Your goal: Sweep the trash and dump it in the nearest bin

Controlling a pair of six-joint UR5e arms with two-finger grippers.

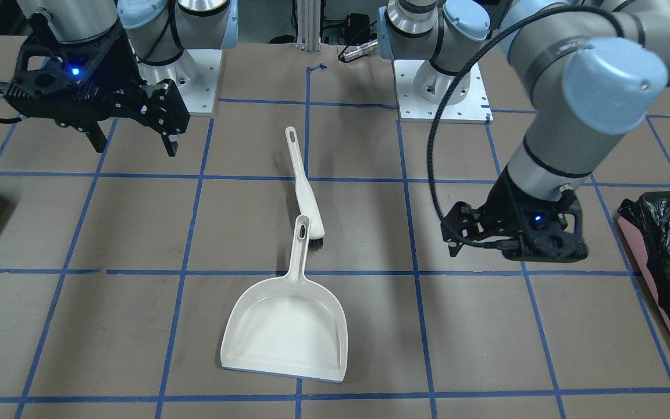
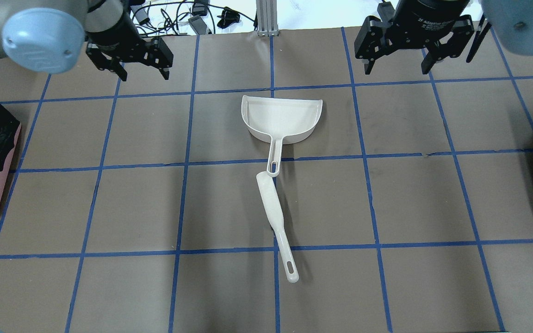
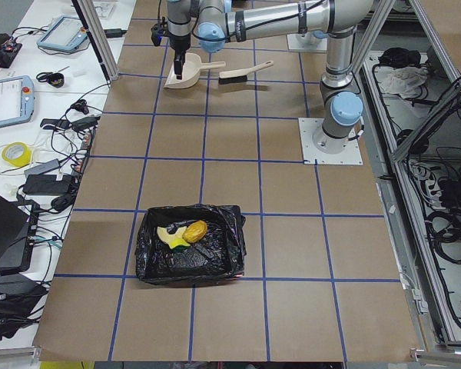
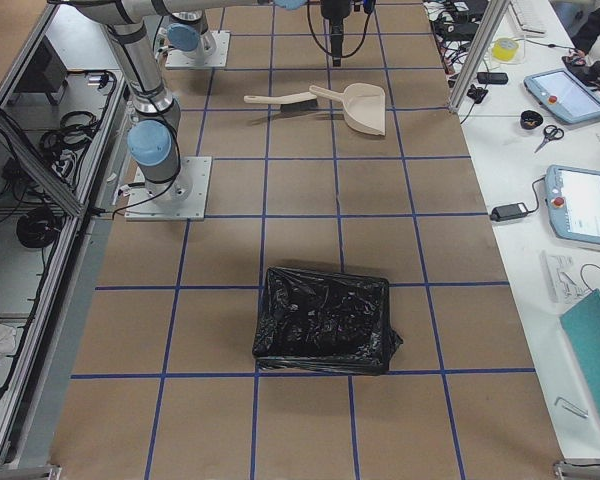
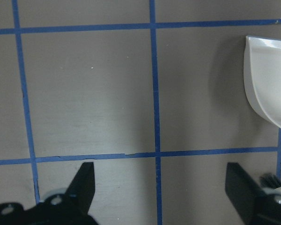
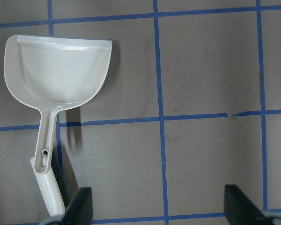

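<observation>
The left gripper point(image 2: 144, 74) and right gripper point(image 2: 397, 70) hover with fingers spread wide, empty — the toy-food trash pieces point(image 3: 186, 233) lie inside the pink-sided, black-bag-lined bin point(image 2: 0, 178); a cream plastic dustpan point(image 2: 282, 118) sits centrally on the worktop point(image 2: 410, 199).

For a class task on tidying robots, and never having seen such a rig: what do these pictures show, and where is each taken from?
This is a robot with two grey jointed arms at a brown table taped into blue squares. One picture faces the robot, one looks over its shoulders, two look along the table from its ends, and two come from cameras on the wrists. Each arm ends in a black two-finger end effector; the left end effector and the right end effector are open and hold nothing. On the table lie a cream plastic dustpan and a cream long-handled brush. At the robot's left stands a pink-sided bin lined with a black bag; small toy food pieces lie in it.
</observation>
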